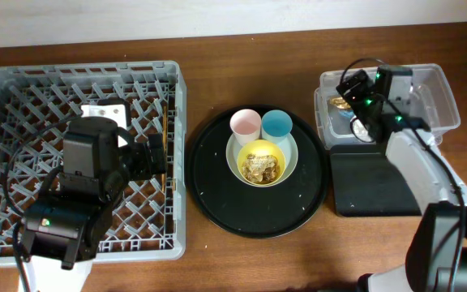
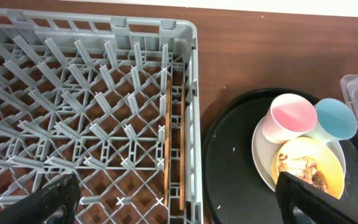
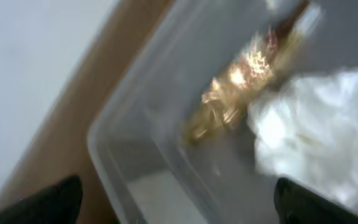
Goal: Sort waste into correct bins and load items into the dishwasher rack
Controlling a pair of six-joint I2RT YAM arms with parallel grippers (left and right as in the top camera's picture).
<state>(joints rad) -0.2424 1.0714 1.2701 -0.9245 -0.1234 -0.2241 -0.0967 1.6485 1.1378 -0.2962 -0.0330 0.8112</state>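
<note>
Judged from how things lay, the sorting was partly done. The gold foil wrapper (image 3: 235, 93) and the white napkin (image 3: 316, 130) lay in the clear tub (image 1: 444, 97) at about 2 o'clock on the bench (image 1: 242, 73). The right gripper (image 3: 176, 193) hung over them with its jaws apart and nothing between them. The black tray (image 1: 371, 186), at about 4 o'clock, looked to hold nothing.

In the dishwasher rack (image 1: 55, 71) at 9 o'clock, the chopsticks (image 2: 166, 143) lay against its 3 o'clock wall. No other dish showed there, though the arm hid part of the floor. The left gripper (image 2: 176, 193) hovered above the rack, jaws wide apart and holding nothing.

The rest sat on the round serving tray (image 1: 217, 195) at centre. The yellow bowl (image 1: 242, 158) stood on the plate (image 1: 235, 162) with the food scraps (image 1: 262, 168) inside it. The pink cup (image 1: 245, 123) and blue cup (image 1: 276, 124) were side by side at the plate's 12 o'clock edge. So the scraps had yet to be binned, probably into the clear tub, and the bowl, plate and both cups had yet to be racked.
</note>
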